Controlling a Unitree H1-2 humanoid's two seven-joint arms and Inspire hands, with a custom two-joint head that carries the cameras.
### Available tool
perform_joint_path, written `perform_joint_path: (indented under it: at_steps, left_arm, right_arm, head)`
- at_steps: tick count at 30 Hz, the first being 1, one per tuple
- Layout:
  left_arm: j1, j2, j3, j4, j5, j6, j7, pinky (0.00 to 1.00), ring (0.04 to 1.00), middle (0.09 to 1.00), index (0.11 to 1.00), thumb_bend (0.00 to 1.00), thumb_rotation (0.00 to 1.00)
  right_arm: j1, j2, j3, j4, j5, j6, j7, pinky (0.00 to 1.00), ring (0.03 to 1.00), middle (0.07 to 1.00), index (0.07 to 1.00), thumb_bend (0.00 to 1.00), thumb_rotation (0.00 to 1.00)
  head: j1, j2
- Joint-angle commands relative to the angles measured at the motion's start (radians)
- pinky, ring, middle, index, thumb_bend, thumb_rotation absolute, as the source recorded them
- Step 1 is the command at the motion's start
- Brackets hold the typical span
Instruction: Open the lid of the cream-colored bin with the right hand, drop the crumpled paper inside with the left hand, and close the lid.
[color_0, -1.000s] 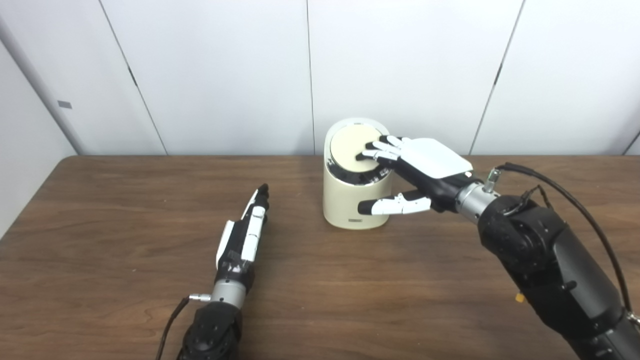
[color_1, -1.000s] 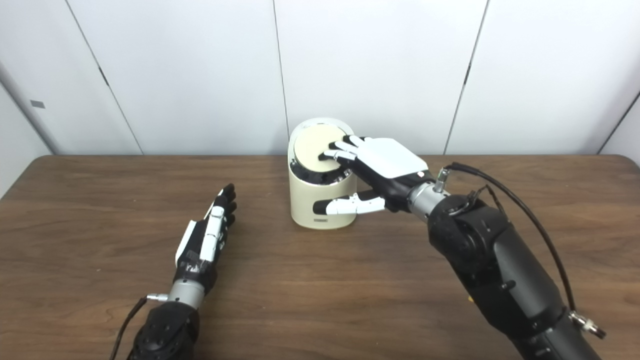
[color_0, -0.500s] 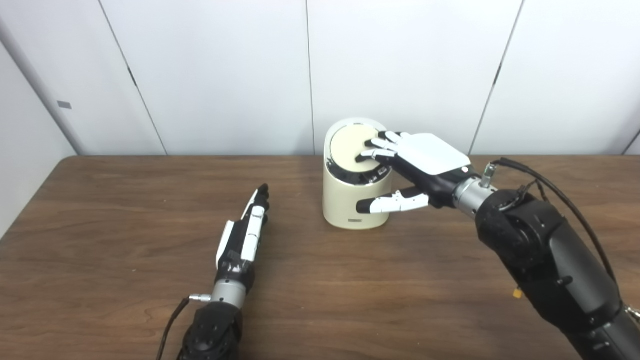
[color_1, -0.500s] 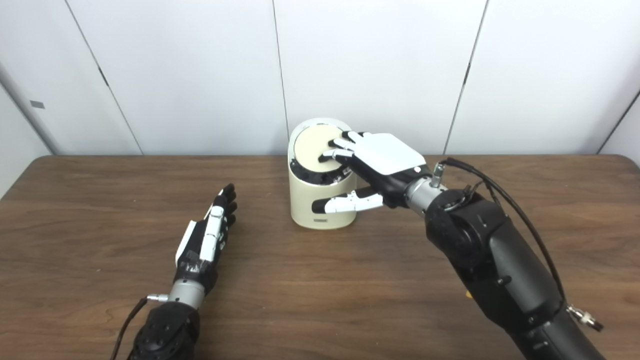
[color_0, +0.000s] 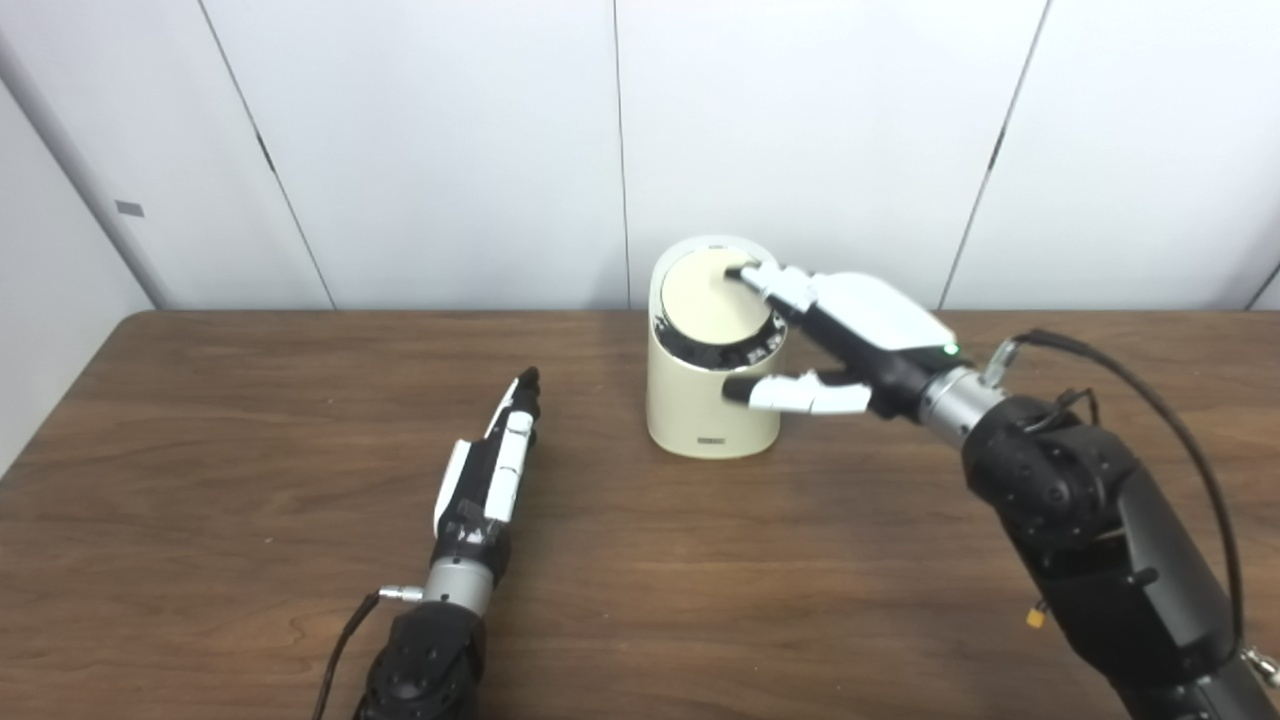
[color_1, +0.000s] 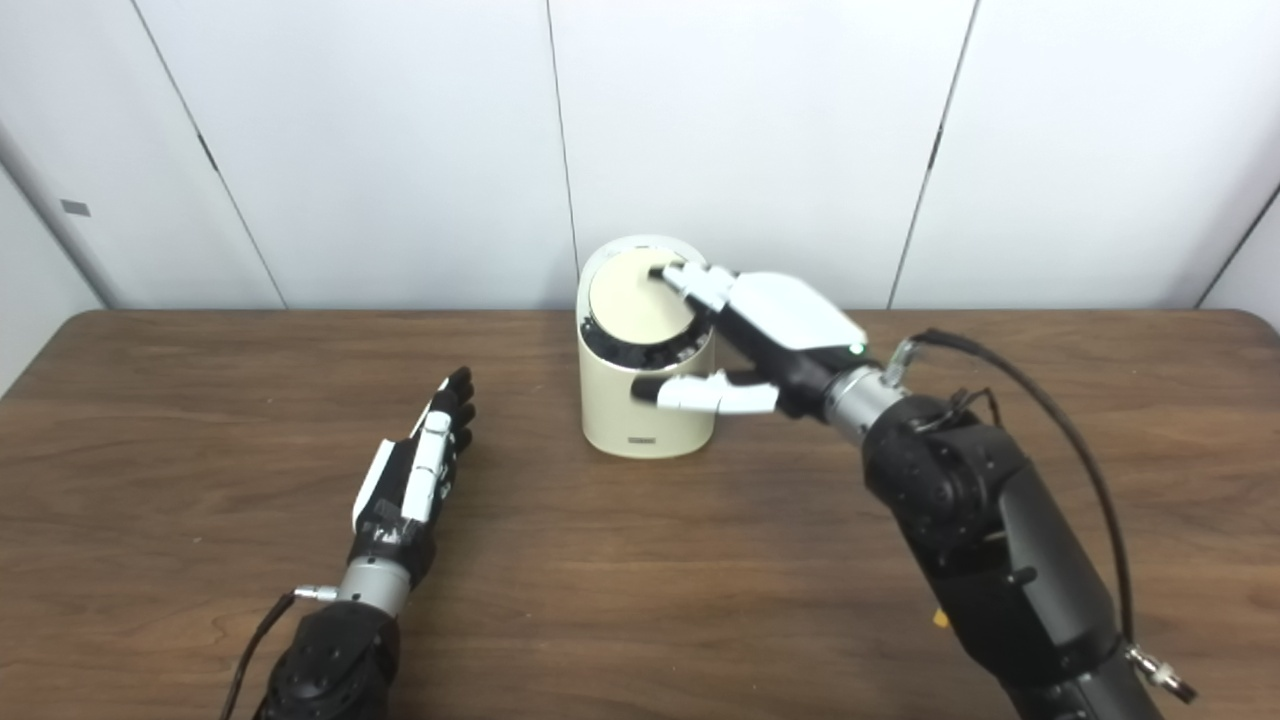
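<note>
Dark brown wood-grain covers the bench (color_0: 250, 420), which runs the full width of the scene and meets a wall of white panels (color_0: 450, 140) at its far edge. On the left, the left robot hand (color_0: 488, 470) lies low over the bench with its edge turned up, fingers straight, together and pointing away toward the far side; it is released and holds nothing, and it sits well apart from the bin. A thin black cable (color_0: 340, 650) leaves its wrist toward the near edge. Right of centre and toward the far edge stands the cream-colored bin (color_0: 700, 410), upright on the bench, a round container with a small label low on its near face. Its lid (color_0: 705, 295) is a cream disc inside a pale rim, tilted toward the viewer, with a dark band visible below its near edge. No crumpled paper can be seen anywhere on the bench or in either robot hand. On the right, the right robot hand (color_0: 850, 335) reaches in from the right: its fingertips (color_1: 672, 274) rest on the far right part of the lid, while the thumb (color_0: 790, 392) extends leftward across the near right side of the bin body. This robot hand is spread and not clenched; whether it presses or grips the lid cannot be told. A black cable (color_1: 1050, 420) loops above its forearm.
</note>
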Motion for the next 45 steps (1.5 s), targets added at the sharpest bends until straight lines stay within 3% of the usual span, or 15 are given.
perform_joint_path:
  at_steps: [1,12,19,24,29,35,45]
  left_arm:
    - [-0.014,-0.005,-0.005,-0.008,-0.007,-0.012,-0.009,1.00,1.000,1.000,1.000,0.58,1.00]
    - [0.005,0.010,0.005,-0.016,-0.013,-0.031,-0.012,1.00,1.000,1.000,1.000,0.58,1.00]
    - [0.020,0.022,0.020,-0.034,-0.023,-0.032,-0.012,1.00,1.000,1.000,1.000,0.58,1.00]
    - [0.036,0.023,0.041,-0.046,-0.048,-0.050,-0.016,1.00,1.000,1.000,1.000,0.57,1.00]
    - [0.059,0.027,0.061,-0.074,-0.074,-0.074,-0.019,1.00,1.000,1.000,1.000,0.54,1.00]
    - [0.097,0.035,0.080,-0.141,-0.080,-0.066,-0.011,1.00,1.000,1.000,1.000,0.52,1.00]
    - [0.173,0.043,0.137,-0.199,-0.090,-0.096,-0.001,1.00,1.000,1.000,1.000,0.54,1.00]
  right_arm:
    - [-0.032,0.003,-0.030,-0.027,0.021,0.006,-0.035,1.00,1.000,1.000,1.000,0.58,1.00]
    - [0.068,0.009,-0.174,-0.039,0.156,0.075,-0.099,0.98,1.000,1.000,1.000,0.59,1.00]
    - [0.164,0.003,-0.254,-0.011,0.253,0.053,-0.165,0.97,1.000,1.000,1.000,0.62,1.00]
    - [0.214,0.036,-0.300,0.028,0.356,0.026,-0.218,0.97,0.997,0.994,0.997,0.61,1.00]
    - [0.271,0.108,-0.376,0.058,0.562,0.016,-0.245,1.00,1.000,0.999,0.993,0.66,1.00]
    - [0.339,0.181,-0.416,0.069,0.701,0.015,-0.277,1.00,1.000,1.000,1.000,0.65,1.00]
    - [0.415,0.243,-0.408,0.044,0.776,-0.011,-0.339,1.00,1.000,1.000,1.000,0.63,1.00]
  head:
    - [0.001,0.001]
    - [0.007,-0.002]
    - [0.010,-0.003]
    - [0.013,-0.003]
    - [0.015,-0.001]
    - [0.016,0.005]
    - [0.015,0.020]
